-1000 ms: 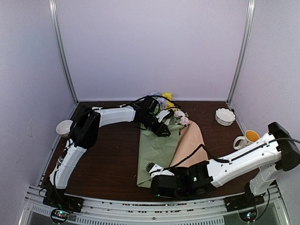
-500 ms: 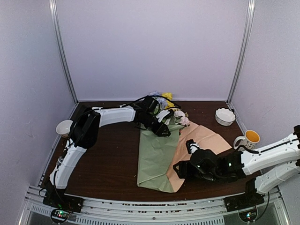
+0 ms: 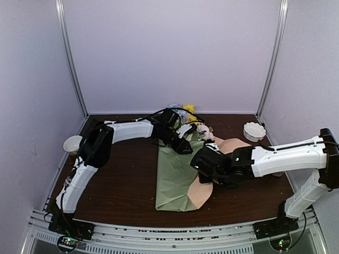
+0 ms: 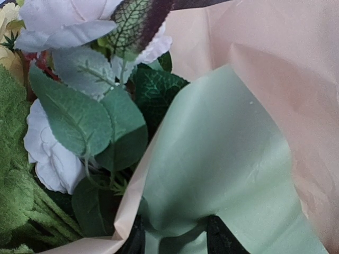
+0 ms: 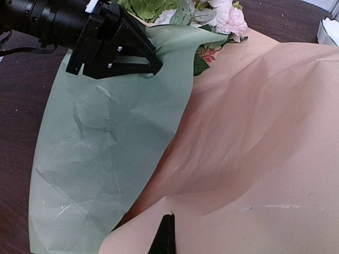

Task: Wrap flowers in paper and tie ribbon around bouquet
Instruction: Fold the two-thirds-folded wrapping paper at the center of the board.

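Paper lies mid-table, narrow end twd the robot. Green side is up on the L half, tan flap folded over on the R. At the far end flowers poke out, blooms and leaves past the paper's top edge, stems under the green layer. No ribbon in view.

L claw sits at the top edge just beside the blooms, part open around the bouquet's neck; wrist view shows the wrapped paper in btw its fingers. R claw is clenched, tan flap bunched close round its tips. Looks like a pinch on the flap's edge, tho the contact itself is mostly hidden.

Step in hand, I'd say: bring the tan flap across the stems to close the cone. To do it well:
- L should pin the neck so blooms don't slide out.
- R should carry the flap low and across w/o yanking, since thin paper will prob. crease or tear at the pinch.
- Aim the flap edge over the green side so it overlaps, tight at the stem end, looser at the blooms.

Risks: flap slipping free, or leaves caught under the fold.
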`<action>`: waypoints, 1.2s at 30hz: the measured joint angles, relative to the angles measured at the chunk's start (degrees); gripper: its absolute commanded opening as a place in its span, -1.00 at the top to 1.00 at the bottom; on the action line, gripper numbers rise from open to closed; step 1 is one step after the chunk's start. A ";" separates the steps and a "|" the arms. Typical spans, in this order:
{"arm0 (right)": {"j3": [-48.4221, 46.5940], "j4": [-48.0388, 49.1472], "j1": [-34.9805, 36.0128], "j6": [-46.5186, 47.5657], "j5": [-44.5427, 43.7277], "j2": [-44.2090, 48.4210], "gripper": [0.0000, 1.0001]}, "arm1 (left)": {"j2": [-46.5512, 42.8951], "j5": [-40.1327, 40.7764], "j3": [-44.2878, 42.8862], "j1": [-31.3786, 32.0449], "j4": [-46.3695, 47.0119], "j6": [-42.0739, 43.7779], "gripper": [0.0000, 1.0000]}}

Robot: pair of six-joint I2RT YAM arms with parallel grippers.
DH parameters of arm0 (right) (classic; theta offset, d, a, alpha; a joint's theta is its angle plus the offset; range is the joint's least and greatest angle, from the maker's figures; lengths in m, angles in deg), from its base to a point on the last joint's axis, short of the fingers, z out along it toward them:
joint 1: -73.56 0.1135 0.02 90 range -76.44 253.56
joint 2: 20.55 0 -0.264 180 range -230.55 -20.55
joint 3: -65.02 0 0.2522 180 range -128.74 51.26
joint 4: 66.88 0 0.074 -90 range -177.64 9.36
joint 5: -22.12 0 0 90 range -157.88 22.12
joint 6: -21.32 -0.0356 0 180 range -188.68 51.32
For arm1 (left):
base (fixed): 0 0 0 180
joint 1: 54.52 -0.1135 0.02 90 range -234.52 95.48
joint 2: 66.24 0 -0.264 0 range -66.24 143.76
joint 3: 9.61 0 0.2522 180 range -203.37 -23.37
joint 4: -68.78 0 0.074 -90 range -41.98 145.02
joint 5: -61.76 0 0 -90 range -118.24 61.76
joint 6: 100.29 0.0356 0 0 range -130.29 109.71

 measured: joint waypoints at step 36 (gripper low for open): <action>-4.76 -8.02 5.31 9.53 0.11 -5.31 -0.37 | 0.76 -2.38 -0.04 -0.07 1.01 -0.17 0.12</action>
